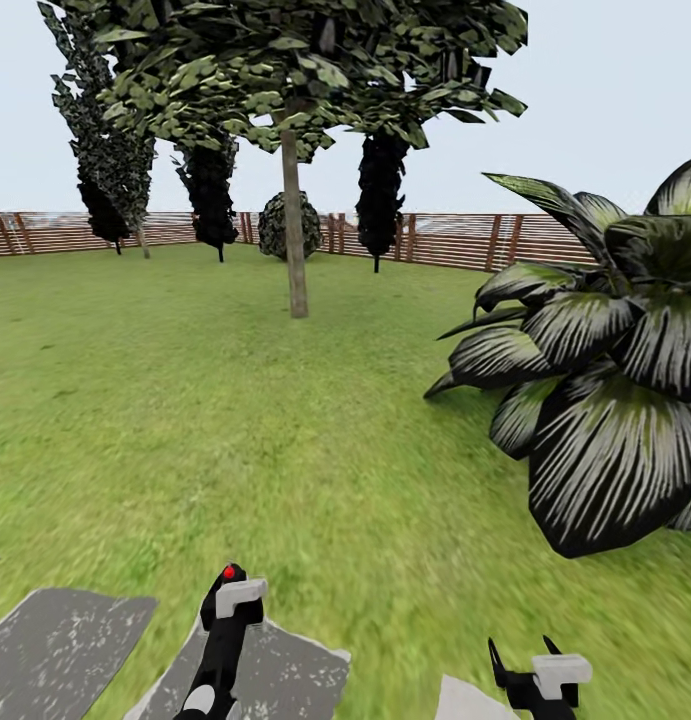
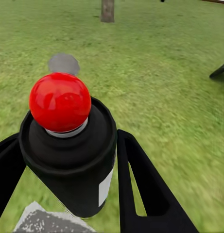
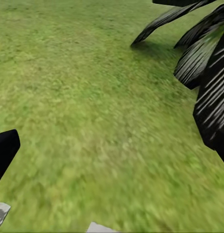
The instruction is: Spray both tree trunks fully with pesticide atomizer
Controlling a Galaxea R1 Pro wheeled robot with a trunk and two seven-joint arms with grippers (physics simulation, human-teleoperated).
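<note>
Our left gripper (image 2: 68,160) clamps the black, red-capped pesticide atomizer (image 2: 68,145), facing the grey-brown tree trunk (image 1: 294,225); our right gripper (image 1: 525,660) hangs open.

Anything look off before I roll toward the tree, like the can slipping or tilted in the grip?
Nothing stands out. The atomizer sits between the left gripper's jaws, red cap toward the lawn ahead, with no visible slip. The right gripper is open and holds nothing. The tree trunk stands straight ahead across open grass; the striped-leaf plant is to the right.
</note>
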